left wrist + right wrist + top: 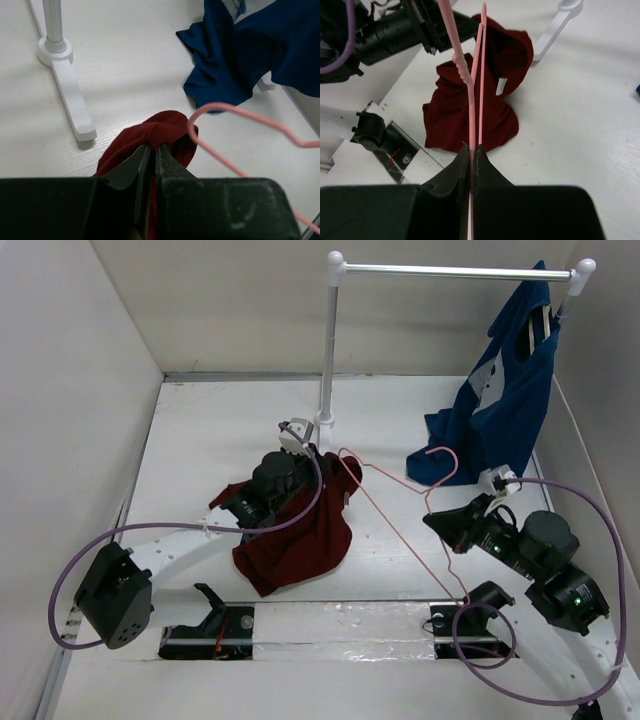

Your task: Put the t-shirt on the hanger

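Holding the t-shirt (300,540) in shut left jaws and the hanger (471,125) in shut right jaws, we reckon threading wire into the neck comes next.

Left pincer (152,148) clamped; right pincer (471,148) clamped; both arms extended.

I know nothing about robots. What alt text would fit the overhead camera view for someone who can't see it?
On a white table, a robot's left gripper pinches a crumpled maroon t-shirt while its right gripper clamps a thin pink wire hanger reaching toward it. A blue garment hangs from a white rack behind.
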You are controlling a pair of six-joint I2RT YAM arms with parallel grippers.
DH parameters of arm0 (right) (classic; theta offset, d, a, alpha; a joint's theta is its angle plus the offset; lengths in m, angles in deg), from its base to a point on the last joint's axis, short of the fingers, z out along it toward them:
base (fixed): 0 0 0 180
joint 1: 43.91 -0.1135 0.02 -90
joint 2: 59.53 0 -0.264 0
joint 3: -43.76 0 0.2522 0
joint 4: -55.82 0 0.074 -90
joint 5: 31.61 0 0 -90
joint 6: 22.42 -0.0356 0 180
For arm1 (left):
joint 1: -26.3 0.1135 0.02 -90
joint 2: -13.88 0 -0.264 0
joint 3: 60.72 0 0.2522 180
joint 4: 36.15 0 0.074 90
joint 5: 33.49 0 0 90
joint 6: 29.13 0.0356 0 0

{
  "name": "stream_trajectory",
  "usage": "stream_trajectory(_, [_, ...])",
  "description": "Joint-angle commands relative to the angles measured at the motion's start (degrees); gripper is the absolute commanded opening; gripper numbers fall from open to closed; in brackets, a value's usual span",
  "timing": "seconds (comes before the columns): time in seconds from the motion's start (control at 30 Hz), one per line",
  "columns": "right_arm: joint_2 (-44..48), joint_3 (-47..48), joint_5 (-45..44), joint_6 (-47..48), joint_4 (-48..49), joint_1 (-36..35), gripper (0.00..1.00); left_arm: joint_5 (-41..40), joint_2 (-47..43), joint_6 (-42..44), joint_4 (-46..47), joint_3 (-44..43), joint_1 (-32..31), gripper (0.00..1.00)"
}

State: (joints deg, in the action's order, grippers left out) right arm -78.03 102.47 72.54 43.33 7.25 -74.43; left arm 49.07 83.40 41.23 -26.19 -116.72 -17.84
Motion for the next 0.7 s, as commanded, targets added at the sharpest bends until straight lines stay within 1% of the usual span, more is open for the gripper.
stream_trajectory(0.0, [-1.71,0.4,3.42,0.43,0.44,-0.59,0.0,1.02,-1.31,-1.28,3.43,-3.29,0.28,0.0])
stream_trajectory(0.2, [-5.39,-1.35,4.74,1.22,3.42,-0.59,0.0,2.25,-2.98,-2.24,2.37,-3.82,0.28,0.0])
stream_trajectory(0.27, [-7.15,-1.7,4.31,1.57,5.27,-0.59,0.0,3.04,-4.56,-2.86,3.6,-2.77,0.28,0.0])
stream_trajectory(0.37, [-8.39,-2.32,3.43,1.57,7.99,-0.59,0.0,4.62,-5.26,-3.12,2.56,-3.2,0.28,0.0])
stream_trajectory(0.47, [-11.81,-2.76,4.39,0.7,12.74,-0.59,0.0,4.02,-7.02,-3.13,3.43,-2.24,-2.26,0.0])
stream_trajectory(0.5, [-12.6,-2.94,4.04,-0.26,14.23,-1.55,0.0,4.45,-7.2,-3.3,3.52,-2.23,-2.88,0.0])
stream_trajectory(0.57, [-14.36,-3.2,1.42,-1.15,18.44,-4.52,0.0,7.07,-7.9,-4.26,3.43,-2.58,-2.88,0.0])
stream_trajectory(0.6, [-14.8,-3.37,-1.99,-1.85,20.03,-5.85,0.0,8.92,-8.34,-4.53,3.17,-2.5,-2.88,0.0])
stream_trajectory(0.67, [-16.38,-3.99,-4.91,-2.38,26.08,-8.4,0.0,9.55,-10.62,-5.23,3.69,-1.54,-2.88,0.0])
